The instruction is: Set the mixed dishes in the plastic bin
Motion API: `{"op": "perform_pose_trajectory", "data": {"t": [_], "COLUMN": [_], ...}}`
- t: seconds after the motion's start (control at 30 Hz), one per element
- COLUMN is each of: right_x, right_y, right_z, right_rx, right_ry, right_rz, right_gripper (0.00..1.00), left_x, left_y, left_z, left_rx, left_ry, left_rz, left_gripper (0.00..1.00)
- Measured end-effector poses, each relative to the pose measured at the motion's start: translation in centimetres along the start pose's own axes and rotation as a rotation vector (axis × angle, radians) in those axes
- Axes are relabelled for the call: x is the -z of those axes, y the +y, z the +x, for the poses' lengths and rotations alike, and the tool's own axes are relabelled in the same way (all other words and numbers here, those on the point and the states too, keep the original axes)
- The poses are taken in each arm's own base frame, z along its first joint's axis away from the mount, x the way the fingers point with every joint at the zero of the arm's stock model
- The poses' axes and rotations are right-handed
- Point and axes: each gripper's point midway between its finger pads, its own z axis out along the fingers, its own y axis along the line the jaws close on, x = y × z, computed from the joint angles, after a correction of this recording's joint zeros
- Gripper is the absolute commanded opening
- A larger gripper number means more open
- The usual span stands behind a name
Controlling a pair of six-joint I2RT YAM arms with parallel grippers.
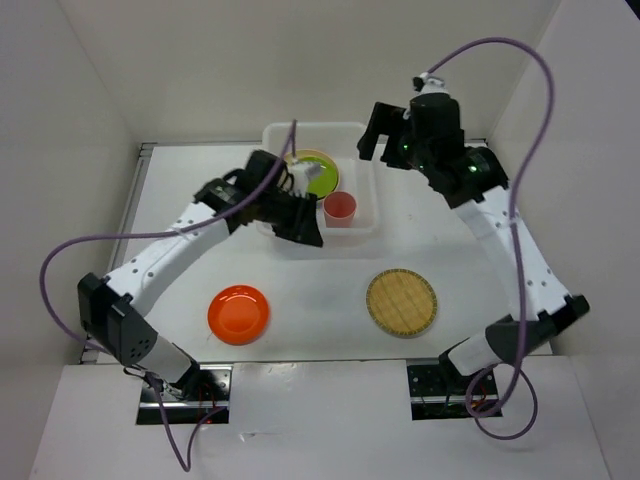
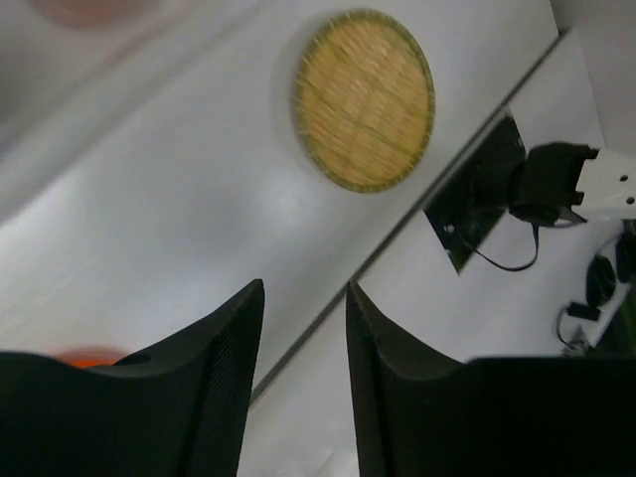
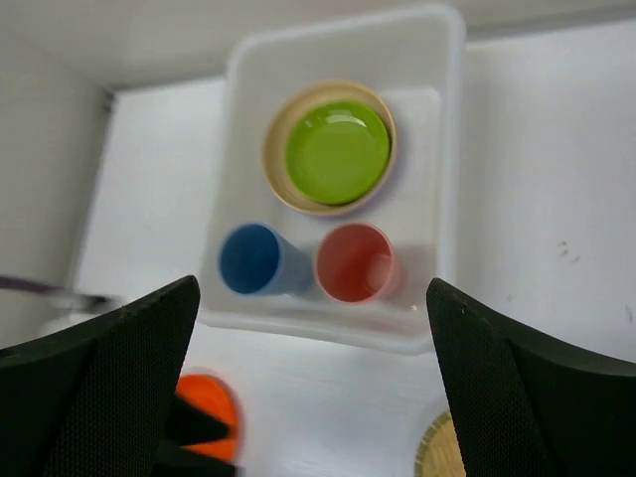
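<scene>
Our right gripper gapes wide and empty above the white translucent plastic bin; our left gripper stands half parted, gripping nothing.

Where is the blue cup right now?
In the right wrist view, the blue cup sits inside the plastic bin, just left of the pink-red cup, with the lime green plate beyond them.

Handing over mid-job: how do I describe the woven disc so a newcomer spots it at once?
Find the white plastic bin at the far middle of the table. From its right end, come toward the near edge: the woven disc lies flat in the open. Unlike the glossy orange plate to its left, it is tan with a basket-weave grid.
</scene>
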Motion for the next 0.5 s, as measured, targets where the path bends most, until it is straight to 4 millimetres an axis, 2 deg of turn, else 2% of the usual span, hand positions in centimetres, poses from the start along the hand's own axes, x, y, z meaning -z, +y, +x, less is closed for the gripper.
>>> {"op": "perform_pose_trajectory", "data": {"t": [0.07,0.13,0.23,0.33,0.5], "right_x": [3.2,6.2,9.3,10.9,12.0], "right_y": [0.6,1.0,1.3,1.5,1.6], "right_z": [-2.5,-4.4,-6.5,-7.4,-8.0], "right_rx": [-0.035,-0.064,-0.099,-0.114,-0.132], "right_ry": [-0.093,-0.174,-0.264,-0.310,-0.343], "right_rz": [-0.045,-0.086,-0.133,-0.156,-0.176], "right_gripper": [0.99,0.99,0.99,0.99,0.99], "left_x": [-3.4,-6.0,-8.6,-10.7,-14.4], "left_y": [-0.8,-0.8,-0.2,0.0,-0.5], "left_z": [3.2,5.8,7.6,8.2,10.0], "left_rx": [0.021,0.056,0.106,0.148,0.205], "left_ry": [0.092,0.161,0.182,0.164,0.166], "left_rz": [0.045,0.051,0.048,0.056,0.083], "left_gripper": [0.51,0.51,0.55,0.59,0.62]}}
